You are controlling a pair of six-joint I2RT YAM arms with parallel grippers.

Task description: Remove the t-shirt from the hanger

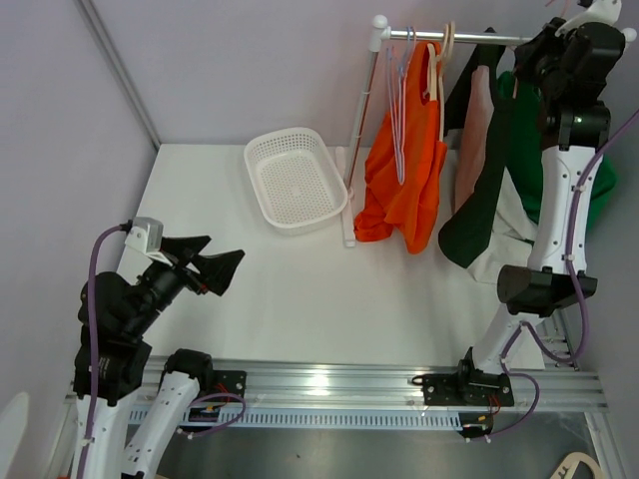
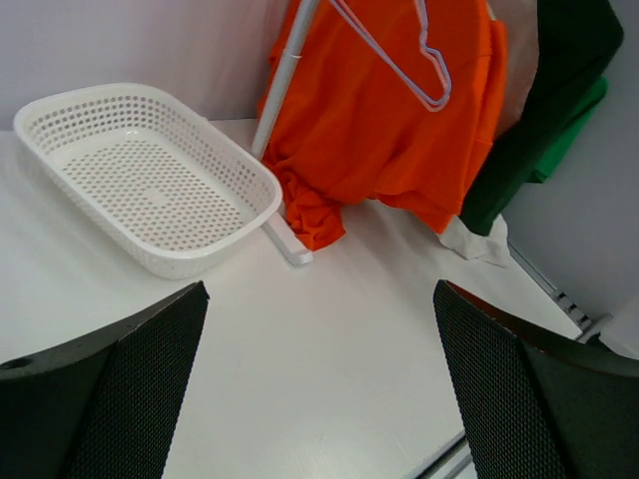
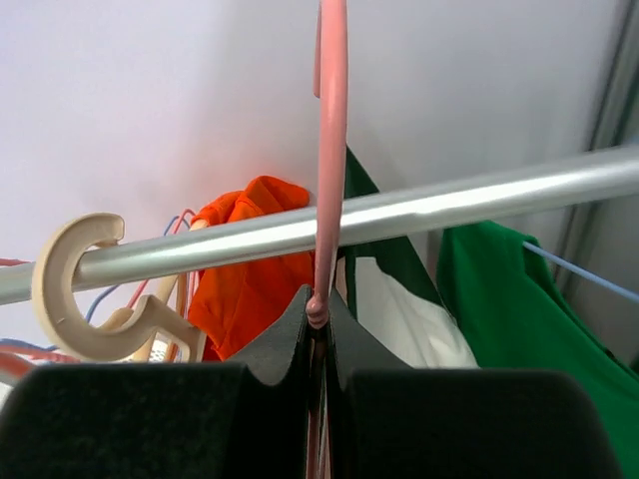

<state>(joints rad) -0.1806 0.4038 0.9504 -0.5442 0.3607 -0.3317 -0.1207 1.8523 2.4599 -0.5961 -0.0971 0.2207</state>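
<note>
Right hand (image 3: 318,321) pinches thin pink hanger hook (image 3: 330,100) under shiny rail (image 3: 479,195); left hand (image 2: 319,329) spread.

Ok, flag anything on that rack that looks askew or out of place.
The orange shirt hangs low, its hem bunched on the table by the rack's foot. A white cloth pools on the table below the dark green garment. Nothing looks damaged.

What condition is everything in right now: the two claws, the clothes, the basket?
Left end effector: open, empty, above the table.
Right end effector: shut on the pink hanger at its neck.
Pink hanger: crossing the rail, gripped.
Orange shirt: hanging, hem bunched on the table.
White basket: upright, empty.
Dark green garment: hanging.
</note>
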